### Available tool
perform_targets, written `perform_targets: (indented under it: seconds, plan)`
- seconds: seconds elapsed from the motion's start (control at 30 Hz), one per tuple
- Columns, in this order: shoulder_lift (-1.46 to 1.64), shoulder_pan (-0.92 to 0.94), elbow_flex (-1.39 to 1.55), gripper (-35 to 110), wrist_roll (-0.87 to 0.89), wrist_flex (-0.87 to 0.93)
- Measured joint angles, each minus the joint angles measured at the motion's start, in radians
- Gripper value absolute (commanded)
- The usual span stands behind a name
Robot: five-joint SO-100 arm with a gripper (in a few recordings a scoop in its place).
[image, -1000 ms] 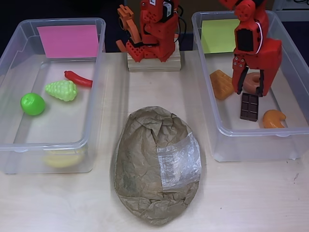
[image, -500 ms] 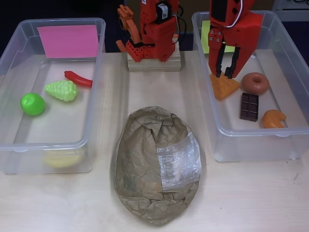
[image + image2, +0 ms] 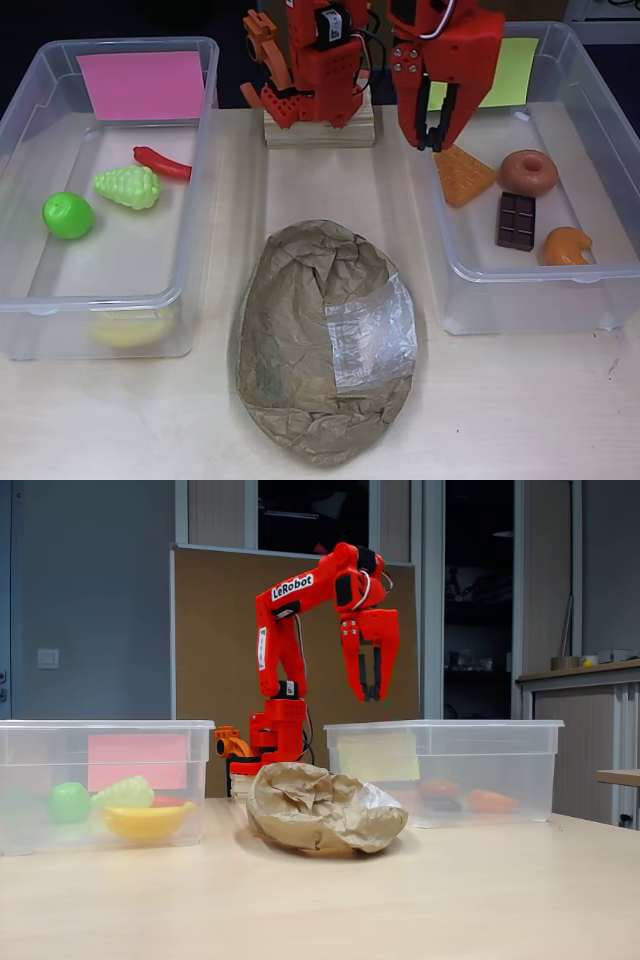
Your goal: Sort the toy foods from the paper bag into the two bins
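Note:
The crumpled paper bag (image 3: 325, 340) (image 3: 322, 808) lies flat on the table between the two bins. The left bin (image 3: 110, 300) (image 3: 100, 725), pink label, holds a red chili (image 3: 162, 163), light-green grapes (image 3: 128, 186), a green apple (image 3: 68, 215) and a yellow banana (image 3: 130, 328) (image 3: 148, 820). In the right bin (image 3: 540, 275) (image 3: 450, 725), yellow-green label, lie an orange waffle (image 3: 463, 175), a brown donut (image 3: 528, 172), a chocolate bar (image 3: 516, 220) and a croissant (image 3: 567, 246). My gripper (image 3: 432, 143) (image 3: 368, 692) hangs high over that bin's back-left corner, pointing down, shut and holding nothing.
The arm's base stands on a wooden block (image 3: 318, 125) at the back between the bins. Bare tabletop runs along the front edge and around the bag. The bin walls rise well above the table.
The gripper rose and swung left, from low over the donut and chocolate bar to the right bin's back-left corner. Its fingers drew together. The toys stayed put.

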Motion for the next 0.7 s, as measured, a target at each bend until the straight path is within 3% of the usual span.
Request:
perform_targets:
  seconds: [0.3, 0.53, 0.7]
  plan:
    - [0.115, 0.252, 0.249, 2, -0.354, -0.103]
    - [0.206, 0.420, 0.528, 0, -0.802, -0.511]
    - [0.302, 0.469, 0.703, 0, -1.015, -0.715]
